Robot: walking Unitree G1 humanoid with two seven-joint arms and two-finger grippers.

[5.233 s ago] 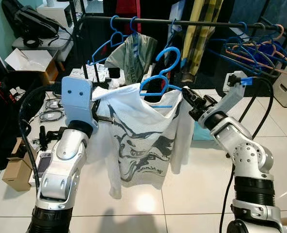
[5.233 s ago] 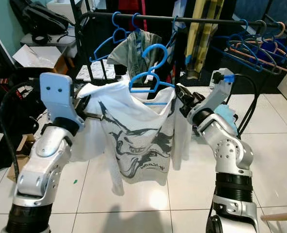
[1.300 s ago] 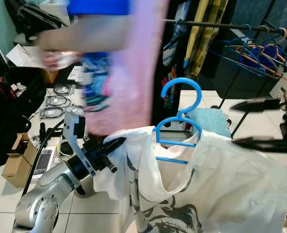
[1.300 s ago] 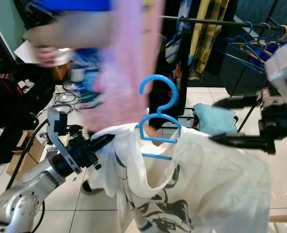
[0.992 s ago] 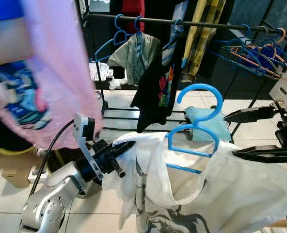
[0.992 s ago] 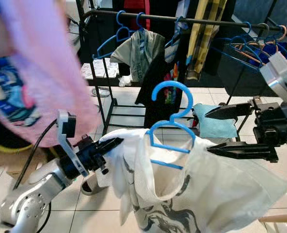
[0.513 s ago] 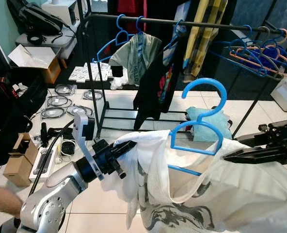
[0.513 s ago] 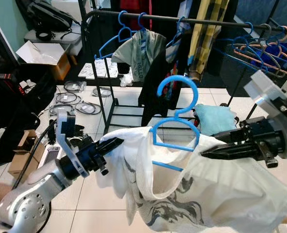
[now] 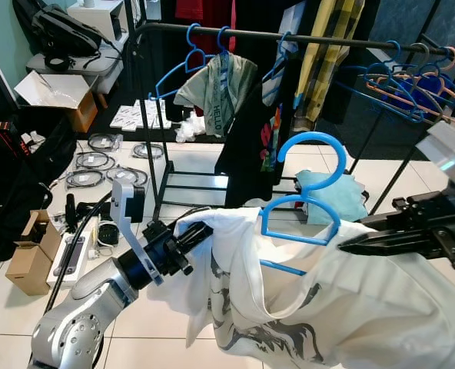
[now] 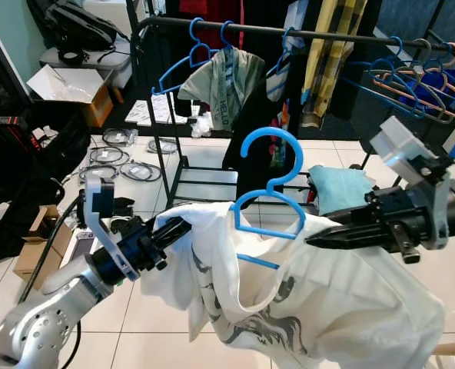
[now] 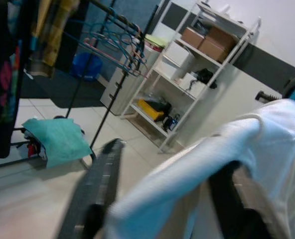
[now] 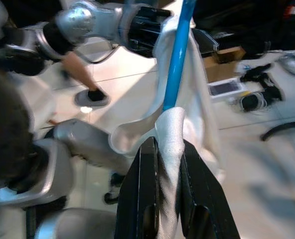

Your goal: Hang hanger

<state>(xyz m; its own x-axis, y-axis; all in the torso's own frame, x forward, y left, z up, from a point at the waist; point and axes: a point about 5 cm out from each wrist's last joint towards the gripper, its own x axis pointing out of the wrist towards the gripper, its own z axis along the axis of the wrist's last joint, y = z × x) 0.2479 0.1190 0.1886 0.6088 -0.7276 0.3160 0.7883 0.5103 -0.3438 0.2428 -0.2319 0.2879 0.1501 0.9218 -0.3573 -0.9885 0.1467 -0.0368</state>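
A blue plastic hanger [image 9: 304,223] carries a white printed T-shirt [image 9: 350,307] in front of me, its hook [image 9: 313,150] upright and below the black clothes rail [image 9: 289,35]. My right gripper [image 12: 170,149] is shut on the shirt's right shoulder and the hanger's blue bar; from the head it comes in from the right [image 10: 313,239]. My left gripper [image 9: 199,232] sits at the shirt's left shoulder. In the left wrist view its fingers [image 11: 95,191] stand apart with the white fabric [image 11: 187,169] running between them.
The rail holds blue hangers [image 9: 174,65], a grey top [image 9: 216,88], a black shirt [image 9: 250,134] and more hangers at the right [image 9: 404,77]. Cables [image 9: 97,161], cardboard boxes [image 9: 24,261] and a teal cloth [image 9: 343,196] lie on the tiled floor. A person's foot [image 12: 90,94] stands nearby.
My right gripper's fingers, apart earlier, have shut on the shirt's right shoulder. The person with the pink garment has left the head views. The hanger has shifted slightly left.
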